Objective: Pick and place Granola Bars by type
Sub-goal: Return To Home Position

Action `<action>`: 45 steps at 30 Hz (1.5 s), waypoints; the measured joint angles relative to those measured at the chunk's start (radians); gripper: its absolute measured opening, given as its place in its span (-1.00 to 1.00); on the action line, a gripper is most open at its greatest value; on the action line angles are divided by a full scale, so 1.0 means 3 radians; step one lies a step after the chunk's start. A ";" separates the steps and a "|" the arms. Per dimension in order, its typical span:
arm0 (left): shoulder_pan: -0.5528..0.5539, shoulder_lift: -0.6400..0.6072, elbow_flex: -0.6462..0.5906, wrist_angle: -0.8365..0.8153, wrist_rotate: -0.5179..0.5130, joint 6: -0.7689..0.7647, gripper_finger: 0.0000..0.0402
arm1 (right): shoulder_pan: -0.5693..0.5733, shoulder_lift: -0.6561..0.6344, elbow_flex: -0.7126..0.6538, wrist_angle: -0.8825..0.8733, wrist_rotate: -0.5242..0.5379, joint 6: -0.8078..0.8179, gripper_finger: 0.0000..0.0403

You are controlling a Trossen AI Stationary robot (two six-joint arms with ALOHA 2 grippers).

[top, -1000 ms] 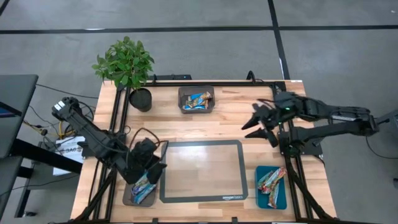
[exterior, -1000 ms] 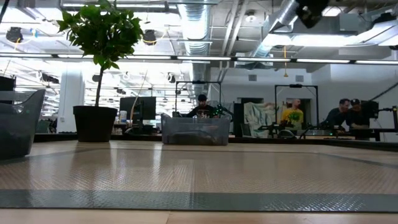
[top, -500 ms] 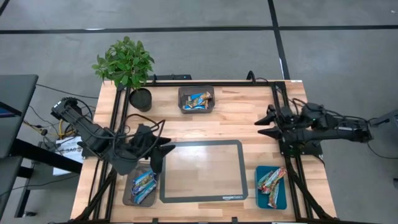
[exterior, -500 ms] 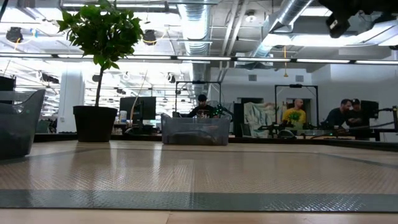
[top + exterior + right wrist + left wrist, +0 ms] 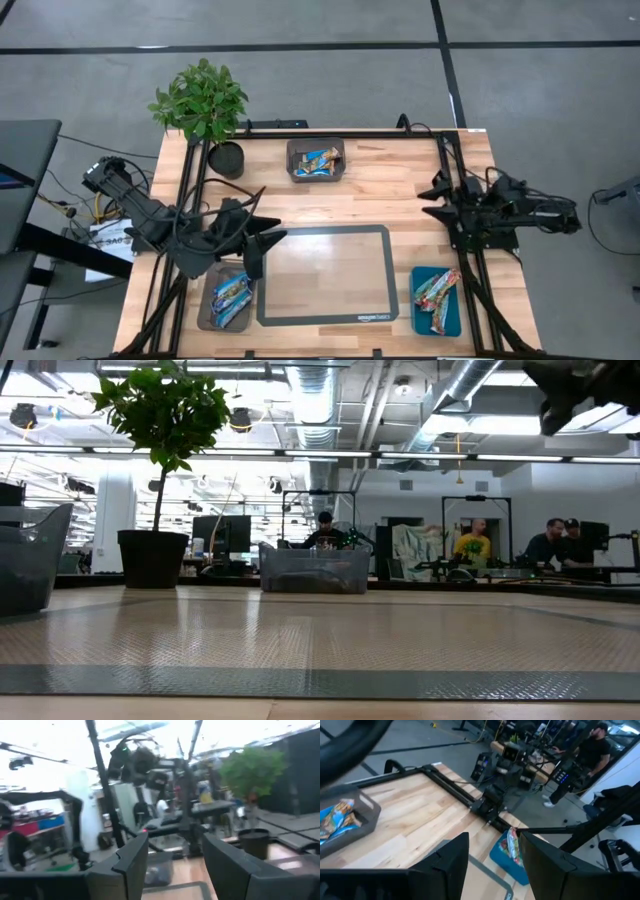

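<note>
Above the counter (image 5: 380,195), the left end effector (image 5: 262,250) and the right end effector (image 5: 432,200) both hang with their fingers spread apart.

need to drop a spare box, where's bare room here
The centre tray is bare, so is the wood between it and the far bin. Crowded: left arm by the near-left bin, right arm at the right edge, granola bars in the teal tray.

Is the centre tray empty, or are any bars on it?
Empty: the high view shows the centre tray bare, with nothing lying on it.
</note>
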 joint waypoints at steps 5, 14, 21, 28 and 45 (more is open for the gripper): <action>0.0015 0.0000 0.0000 0.0221 0.0013 0.0254 -0.16 | 0.0000 -0.0027 -0.0263 0.0212 -0.0053 -0.0027 -0.12; 0.0015 -0.0001 0.0000 0.0359 0.0009 0.0550 -0.16 | 0.0000 -0.0027 -0.0656 0.0552 -0.0008 -0.0136 -0.12; 0.0015 -0.0001 0.0000 0.0343 0.0010 0.0529 -0.16 | 0.0000 -0.0027 -0.0690 0.0314 0.0301 -0.0206 -0.12; 0.0015 -0.0001 0.0000 0.0343 0.0100 0.0136 -0.16 | 0.0000 -0.0027 -0.0690 0.0085 0.0482 -0.0232 -0.12; 0.0037 -0.0003 -0.1240 0.2164 0.1162 0.0291 -0.16 | -0.0001 -0.0027 -0.0686 -0.0073 0.0449 -0.0068 -0.12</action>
